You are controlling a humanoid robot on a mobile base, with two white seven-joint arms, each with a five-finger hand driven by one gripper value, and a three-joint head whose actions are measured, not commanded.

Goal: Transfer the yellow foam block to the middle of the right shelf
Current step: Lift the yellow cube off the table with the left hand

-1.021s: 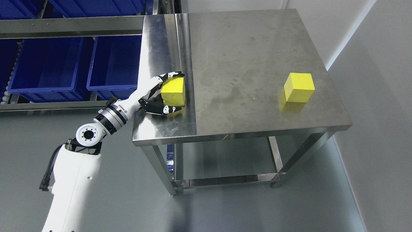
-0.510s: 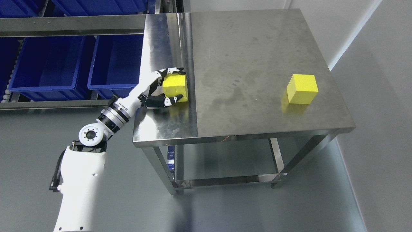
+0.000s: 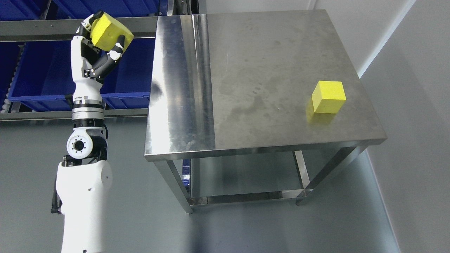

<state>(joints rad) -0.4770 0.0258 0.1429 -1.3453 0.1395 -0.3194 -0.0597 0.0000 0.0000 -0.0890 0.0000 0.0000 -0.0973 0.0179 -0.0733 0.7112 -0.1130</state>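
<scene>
My left hand (image 3: 102, 37) is shut on a yellow foam block (image 3: 109, 30) and holds it up in the air, left of the steel table (image 3: 246, 133), in front of the shelf rail (image 3: 45, 30) and above the blue bins. The block is tilted in my fingers (image 3: 117, 45). A second yellow foam block (image 3: 328, 96) sits on the table near its right edge. My right arm does not show.
Blue bins (image 3: 45, 75) stand on the shelf rack at the left, on two levels. A white wall (image 3: 415, 105) runs close along the table's right side. The table has lower crossbars (image 3: 242, 175). Grey floor lies in front.
My left hand has lifted the yellow block off the table's left part and swung it up and to the left, over the blue bins. The other block has stayed put.
</scene>
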